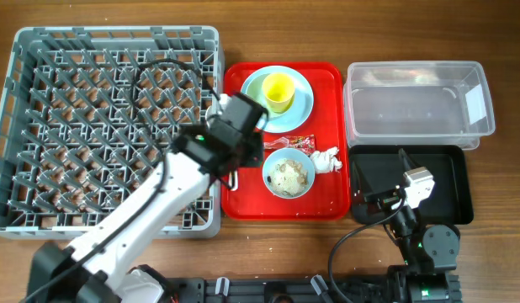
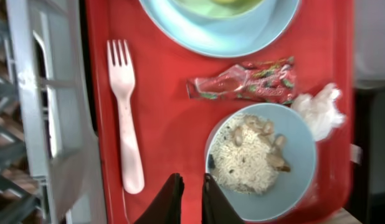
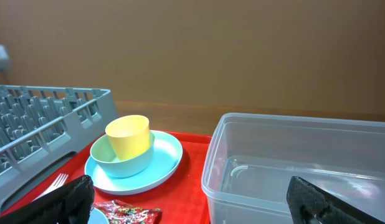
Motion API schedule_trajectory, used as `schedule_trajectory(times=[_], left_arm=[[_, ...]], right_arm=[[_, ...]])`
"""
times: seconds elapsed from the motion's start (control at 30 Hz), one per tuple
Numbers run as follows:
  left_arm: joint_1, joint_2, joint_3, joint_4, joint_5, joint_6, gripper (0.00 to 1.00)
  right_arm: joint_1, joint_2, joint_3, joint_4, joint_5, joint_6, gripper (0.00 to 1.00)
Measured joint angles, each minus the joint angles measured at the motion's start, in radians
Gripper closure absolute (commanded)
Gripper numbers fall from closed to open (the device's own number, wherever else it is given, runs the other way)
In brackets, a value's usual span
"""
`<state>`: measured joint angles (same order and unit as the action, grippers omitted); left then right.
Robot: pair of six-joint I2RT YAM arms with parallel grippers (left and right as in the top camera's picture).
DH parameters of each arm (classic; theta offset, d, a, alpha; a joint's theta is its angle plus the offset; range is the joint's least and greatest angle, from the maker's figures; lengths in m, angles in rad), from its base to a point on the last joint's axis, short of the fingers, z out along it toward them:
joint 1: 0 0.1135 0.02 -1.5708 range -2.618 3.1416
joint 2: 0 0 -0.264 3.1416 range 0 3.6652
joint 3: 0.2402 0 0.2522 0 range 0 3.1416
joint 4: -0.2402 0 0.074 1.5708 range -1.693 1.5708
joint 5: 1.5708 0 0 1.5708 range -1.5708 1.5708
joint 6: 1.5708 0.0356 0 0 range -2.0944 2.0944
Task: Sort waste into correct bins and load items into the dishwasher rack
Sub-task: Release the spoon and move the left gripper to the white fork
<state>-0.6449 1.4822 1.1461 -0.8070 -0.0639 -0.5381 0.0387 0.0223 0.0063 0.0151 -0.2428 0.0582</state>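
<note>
Your left hand [image 2: 191, 202], seemingly pressed together, hovers between the fork [image 2: 125, 112] and rice bowl [image 2: 262, 163]; your right hand [image 3: 189, 196] is spread.

Lab-style test bench: wooden table [image 1: 496, 34], bare brown wall [image 3: 242, 50], grey dishwasher rack [image 1: 117, 34], red tray [image 1: 327, 199].

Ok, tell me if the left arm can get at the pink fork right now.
Probably yes. The left claw hangs over the red tray close beside the fork, which lies flat and uncovered, apart from the rice bowl. The claw looks shut, so it must open first.
</note>
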Motion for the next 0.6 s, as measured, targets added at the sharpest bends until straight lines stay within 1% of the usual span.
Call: schedule_trajectory(times=[0.03, 0.07, 0.1, 0.23, 0.37, 0.6], left_arm=[[-0.021, 0.021, 0.000, 0.004, -0.060, -0.043, 0.82], [-0.042, 0.056, 0.000, 0.007, -0.078, -0.056, 0.81], [-0.057, 0.087, 0.000, 0.008, -0.127, -0.086, 0.80], [-0.069, 0.192, 0.000, 0.046, -0.224, -0.135, 0.80], [-0.069, 0.289, 0.000, 0.089, -0.285, -0.157, 0.71], [-0.069, 0.354, 0.000, 0.097, -0.349, -0.164, 0.73]], right_arm=[[0.000, 0.000, 0.000, 0.000, 0.000, 0.000, 0.00], [0.000, 0.000, 0.000, 0.000, 0.000, 0.000, 0.00], [0.000, 0.000, 0.000, 0.000, 0.000, 0.000, 0.00], [0.000, 0.000, 0.000, 0.000, 0.000, 0.000, 0.00], [0.000, 0.000, 0.000, 0.000, 0.000, 0.000, 0.00], [0.000, 0.000, 0.000, 0.000, 0.000, 0.000, 0.00]])
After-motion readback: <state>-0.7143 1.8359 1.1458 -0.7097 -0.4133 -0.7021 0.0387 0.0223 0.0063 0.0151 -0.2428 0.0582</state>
